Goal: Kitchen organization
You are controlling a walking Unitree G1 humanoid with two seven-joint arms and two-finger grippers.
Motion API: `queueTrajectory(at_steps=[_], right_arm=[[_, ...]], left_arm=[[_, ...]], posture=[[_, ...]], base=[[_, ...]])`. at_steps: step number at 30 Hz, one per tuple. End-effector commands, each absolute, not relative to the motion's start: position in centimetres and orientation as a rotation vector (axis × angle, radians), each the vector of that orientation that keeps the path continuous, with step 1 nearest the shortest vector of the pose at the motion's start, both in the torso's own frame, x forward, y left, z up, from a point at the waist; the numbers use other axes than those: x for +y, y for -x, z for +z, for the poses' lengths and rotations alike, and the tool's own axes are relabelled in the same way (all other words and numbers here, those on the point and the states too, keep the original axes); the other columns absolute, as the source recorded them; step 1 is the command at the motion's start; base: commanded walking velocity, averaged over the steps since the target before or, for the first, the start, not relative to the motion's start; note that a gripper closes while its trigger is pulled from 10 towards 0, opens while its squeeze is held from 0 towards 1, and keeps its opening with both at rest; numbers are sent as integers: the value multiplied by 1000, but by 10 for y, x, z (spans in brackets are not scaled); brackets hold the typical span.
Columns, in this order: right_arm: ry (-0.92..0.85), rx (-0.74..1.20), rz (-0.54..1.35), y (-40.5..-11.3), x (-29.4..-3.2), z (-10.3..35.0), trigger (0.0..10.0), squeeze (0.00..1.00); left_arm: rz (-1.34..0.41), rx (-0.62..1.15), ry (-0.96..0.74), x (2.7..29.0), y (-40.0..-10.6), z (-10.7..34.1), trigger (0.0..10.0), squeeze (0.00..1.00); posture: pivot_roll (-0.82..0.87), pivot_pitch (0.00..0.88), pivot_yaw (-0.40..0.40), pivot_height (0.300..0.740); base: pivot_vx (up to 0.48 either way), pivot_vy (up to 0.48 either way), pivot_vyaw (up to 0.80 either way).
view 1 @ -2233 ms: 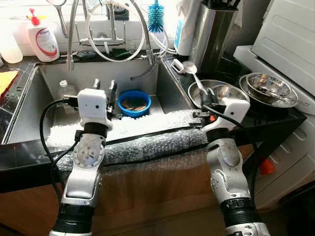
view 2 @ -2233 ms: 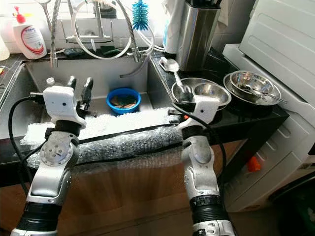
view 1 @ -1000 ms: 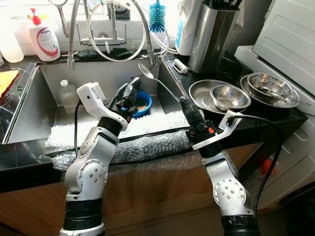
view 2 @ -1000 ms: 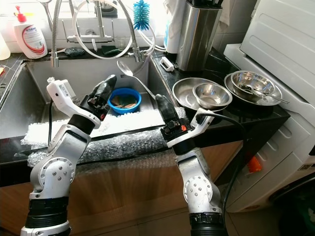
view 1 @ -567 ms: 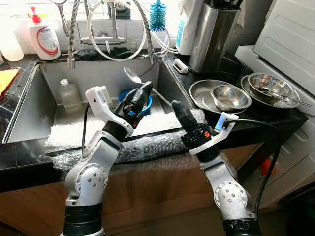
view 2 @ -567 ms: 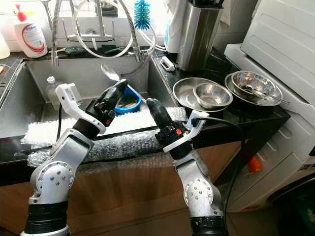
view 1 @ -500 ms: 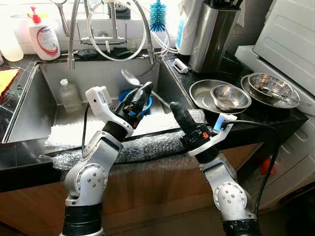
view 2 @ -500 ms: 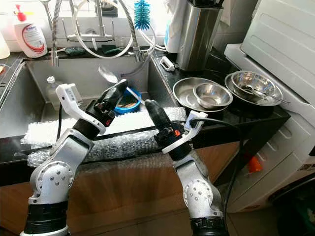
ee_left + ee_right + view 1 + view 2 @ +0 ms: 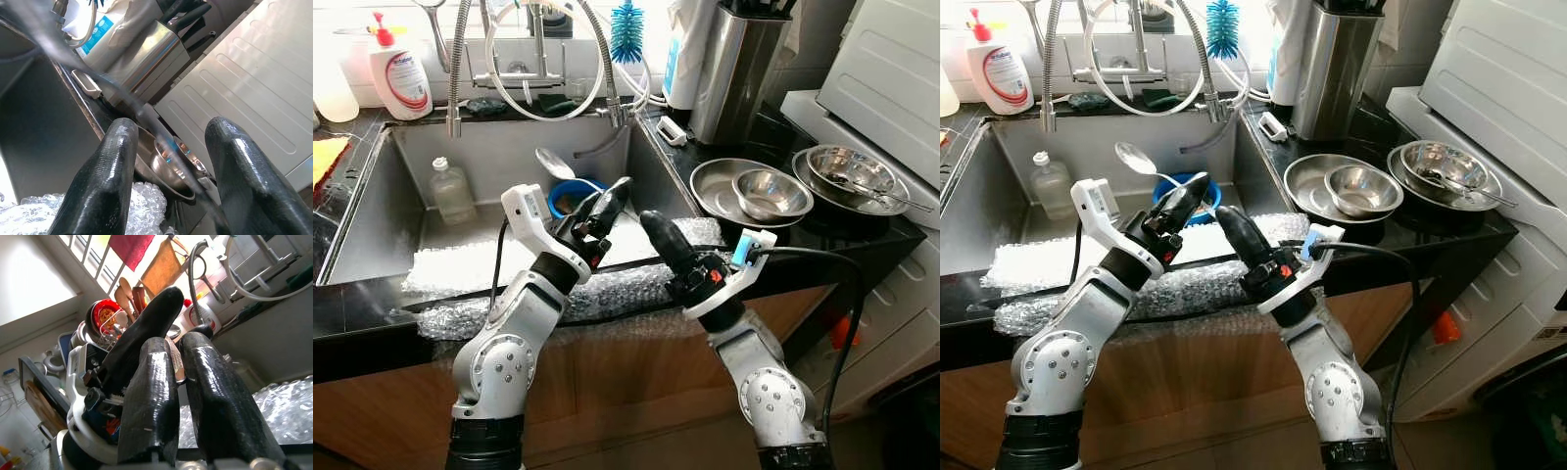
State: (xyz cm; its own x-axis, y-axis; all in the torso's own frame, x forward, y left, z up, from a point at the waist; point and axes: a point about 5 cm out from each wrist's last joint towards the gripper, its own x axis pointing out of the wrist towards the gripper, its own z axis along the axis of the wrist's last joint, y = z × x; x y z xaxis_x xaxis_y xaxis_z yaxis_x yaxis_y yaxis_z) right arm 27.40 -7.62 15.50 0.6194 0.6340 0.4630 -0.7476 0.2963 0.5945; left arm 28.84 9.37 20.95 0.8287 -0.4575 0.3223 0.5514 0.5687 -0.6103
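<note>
A metal spoon [image 9: 1133, 157] is held up over the sink, its bowl pointing to the back left. My right gripper [image 9: 653, 223] is shut on the far end of the spoon's handle and points up and to the left above the counter's front edge. My left gripper [image 9: 612, 196] is open right beside it. In the left wrist view the blurred handle [image 9: 146, 117] runs through the gap between the two black fingers [image 9: 110, 166]. The right wrist view shows the right fingers [image 9: 151, 396] pressed together, with the left gripper just beyond them.
The steel sink [image 9: 372, 215] holds a blue bowl [image 9: 566, 193] and a clear bottle [image 9: 450, 191], and bubble wrap [image 9: 460, 269] lies over its front edge. Nested steel bowls [image 9: 759, 191] and another bowl [image 9: 847, 171] stand on the right counter, behind them a steel canister [image 9: 734, 64].
My right gripper has carried the spoon from the right counter leftward over the sink. The left gripper swung right, and its open fingers now stand around the handle.
</note>
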Motion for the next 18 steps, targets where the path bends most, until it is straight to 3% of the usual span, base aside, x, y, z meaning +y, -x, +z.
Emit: queueTrajectory(at_steps=[1,2,4,18], right_arm=[[-847,-169,948,-272,-75,161,10000,0],[-847,-168,948,-272,-75,161,10000,0],[-846,-166,947,-272,-75,160,10000,0],[-820,-154,980,-269,-72,159,10000,0]], left_arm=[[-623,-164,769,90,-287,218,10000,0],[-618,-169,770,91,-287,218,9412,0],[-595,-193,788,94,-288,221,0,0],[-594,-192,781,95,-288,220,0,0]], posture=[[26,0,-90,740],[25,0,-89,740],[25,0,-90,740],[26,0,-93,740]], base=[[0,0,0],[0,0,0],[0,0,0],[0,0,0]])
